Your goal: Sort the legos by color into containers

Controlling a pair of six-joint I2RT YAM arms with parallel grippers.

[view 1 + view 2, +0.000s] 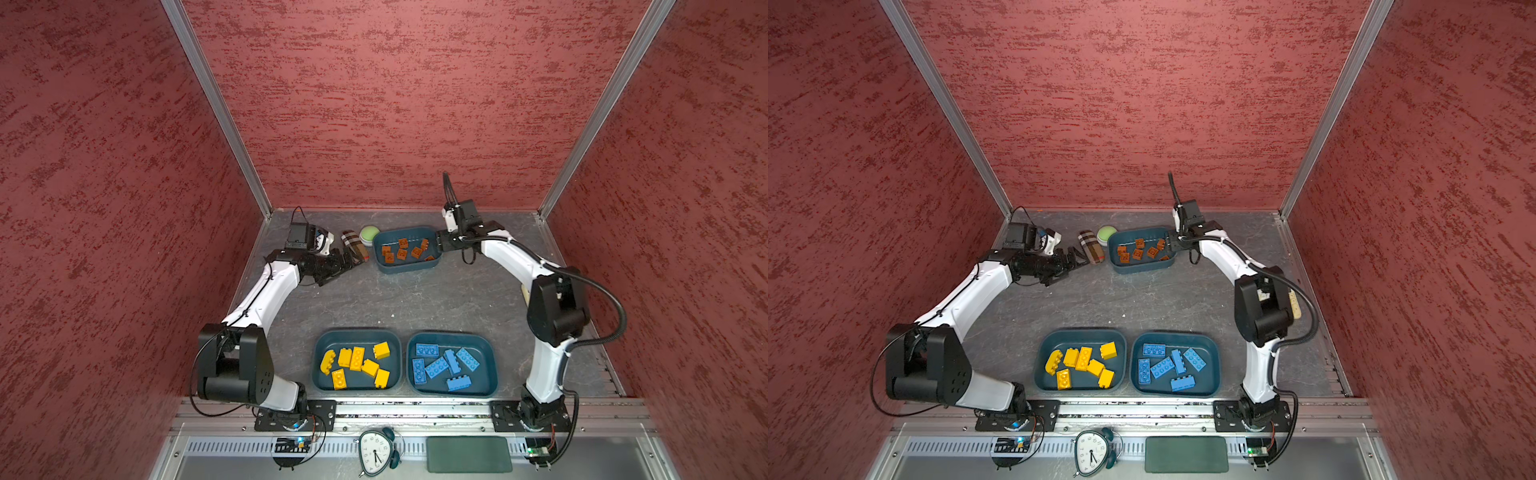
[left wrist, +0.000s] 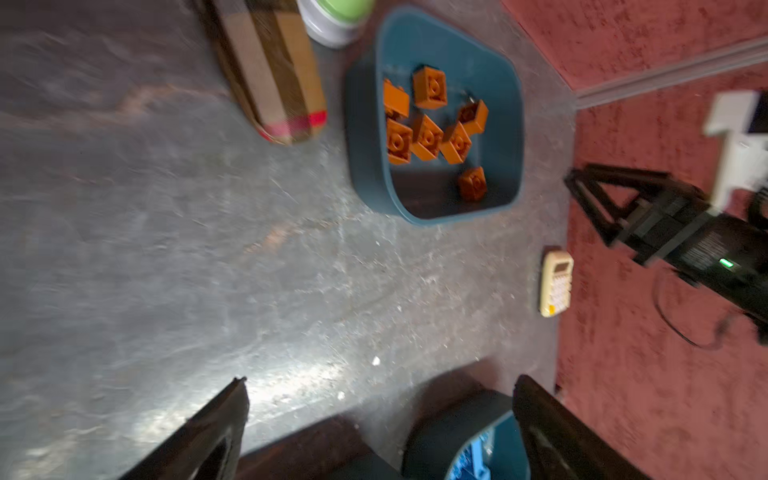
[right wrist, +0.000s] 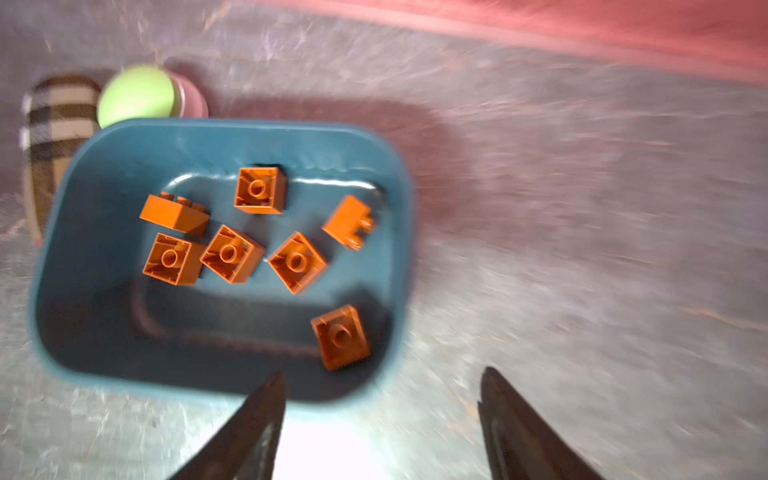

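Note:
Three dark teal containers stand on the grey table in both top views. The back one holds several brown legos. At the front, the left container holds several yellow legos and the right one several blue legos. My right gripper hovers at the back container's right end. In the right wrist view it is open and empty, and a brown lego lies in the container just beyond its fingertips. My left gripper is open and empty, left of that container, beside the plaid case.
A plaid case and a green-topped puck lie just left of the back container. A cream keypad device sits at the table's right edge behind my right arm. A clock and a dark green pad lie on the front ledge.

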